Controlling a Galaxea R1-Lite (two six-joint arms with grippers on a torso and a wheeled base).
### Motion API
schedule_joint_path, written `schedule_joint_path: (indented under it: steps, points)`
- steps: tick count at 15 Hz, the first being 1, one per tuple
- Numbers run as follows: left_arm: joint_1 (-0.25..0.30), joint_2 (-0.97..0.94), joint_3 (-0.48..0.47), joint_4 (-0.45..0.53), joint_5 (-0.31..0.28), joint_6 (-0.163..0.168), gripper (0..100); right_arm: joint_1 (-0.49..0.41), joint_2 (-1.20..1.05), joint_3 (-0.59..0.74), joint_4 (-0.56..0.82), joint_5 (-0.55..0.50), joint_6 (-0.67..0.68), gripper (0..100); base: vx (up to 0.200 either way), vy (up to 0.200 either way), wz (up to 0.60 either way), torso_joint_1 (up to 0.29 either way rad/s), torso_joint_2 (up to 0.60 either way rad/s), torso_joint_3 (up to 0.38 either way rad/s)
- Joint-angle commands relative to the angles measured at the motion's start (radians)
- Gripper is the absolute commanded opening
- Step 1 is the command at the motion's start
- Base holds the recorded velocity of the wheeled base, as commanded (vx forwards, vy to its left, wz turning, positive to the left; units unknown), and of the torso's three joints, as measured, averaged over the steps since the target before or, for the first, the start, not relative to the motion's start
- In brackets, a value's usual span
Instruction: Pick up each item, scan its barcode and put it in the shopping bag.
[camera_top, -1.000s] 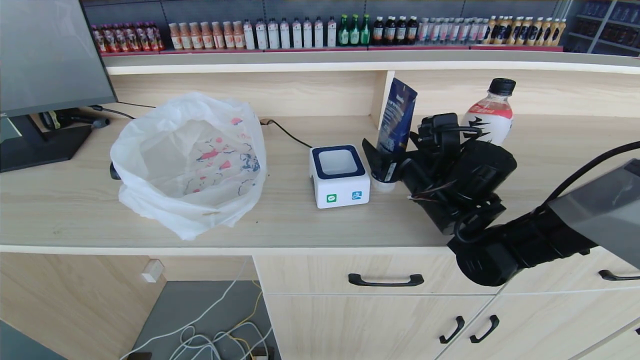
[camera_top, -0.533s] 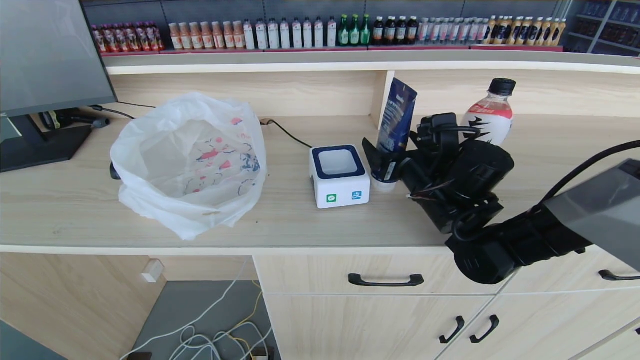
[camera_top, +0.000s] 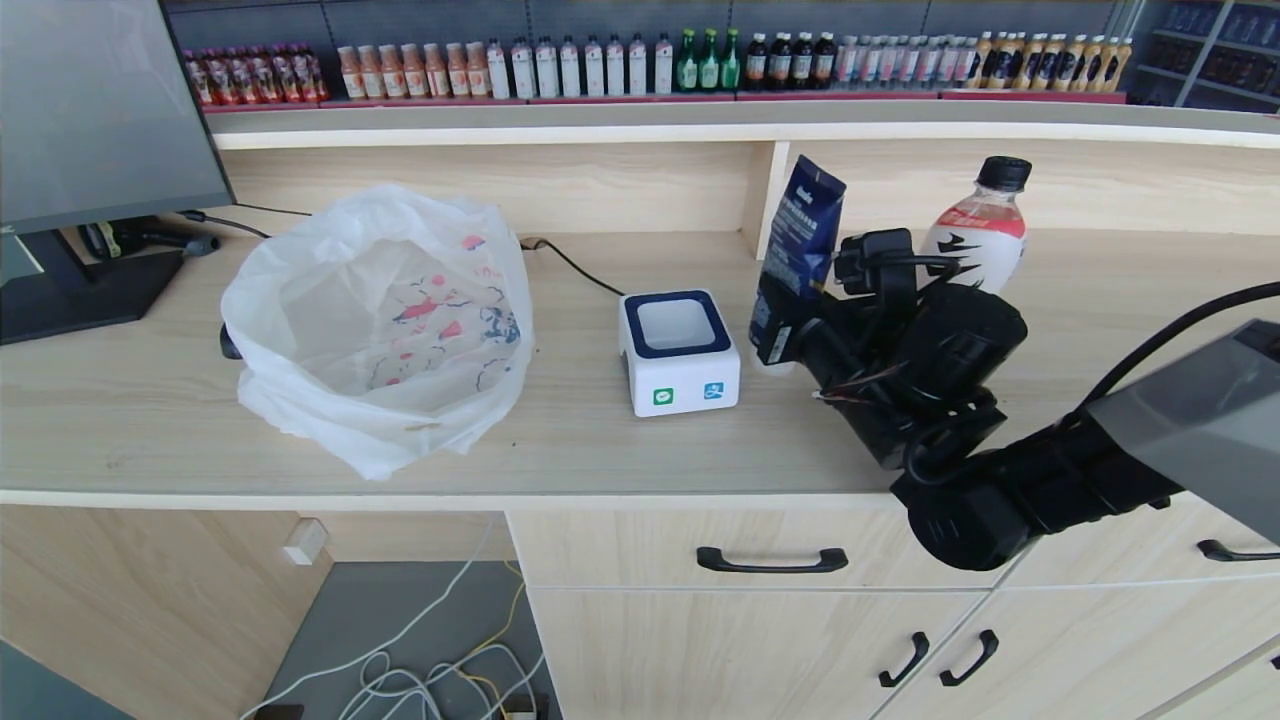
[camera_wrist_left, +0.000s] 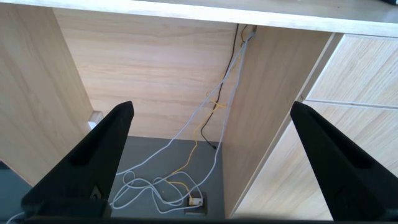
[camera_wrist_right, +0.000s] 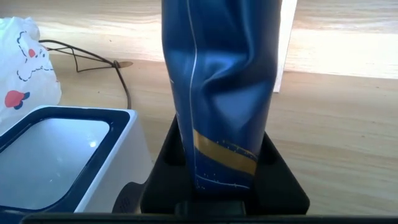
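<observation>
The pale wood counter (camera_top: 600, 450) runs across the whole head view, with drawers and black handles (camera_top: 771, 560) below it at lower right; along the top of the frame a back shelf carries a long row of drink bottles (camera_top: 640, 65); a dark monitor (camera_top: 95, 110) fills the upper left. Left of centre slumps the white printed plastic shopping bag (camera_top: 380, 320), mouth open. My right gripper (camera_top: 777, 338), centre right, has its fingers closed tight on the lower part of the dark blue soft tube (camera_top: 800, 235), which stands nearly upright just right of the white cube scanner with a blue-rimmed window (camera_top: 680, 350); whether the tube's base touches the counter I cannot tell. Behind my right arm stands a clear plastic bottle with a black cap (camera_top: 980, 230). My left gripper (camera_wrist_left: 211, 109) hangs below the counter edge, fingers spread wide and holding nothing, above loose cables on the floor (camera_wrist_left: 186, 162).
</observation>
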Motion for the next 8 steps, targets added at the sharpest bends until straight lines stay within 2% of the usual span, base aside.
schedule_joint_path:
  steps: [1, 8]
  points:
    - [0.0, 0.0, 0.0, -0.002, 0.0, 0.0, 100, -0.001, -0.003, 0.002, 0.0, 0.0, 0.0, 0, 0.0, 0.0, 0.0, 0.0, 0.0, 0.0]
    - [0.0, 0.0, 0.0, 0.0, 0.0, 0.0, 100, -0.001, -0.021, 0.017, -0.006, 0.0, 0.0, 0, 0.0, 0.0, 0.0, 0.0, 0.0, 0.0]
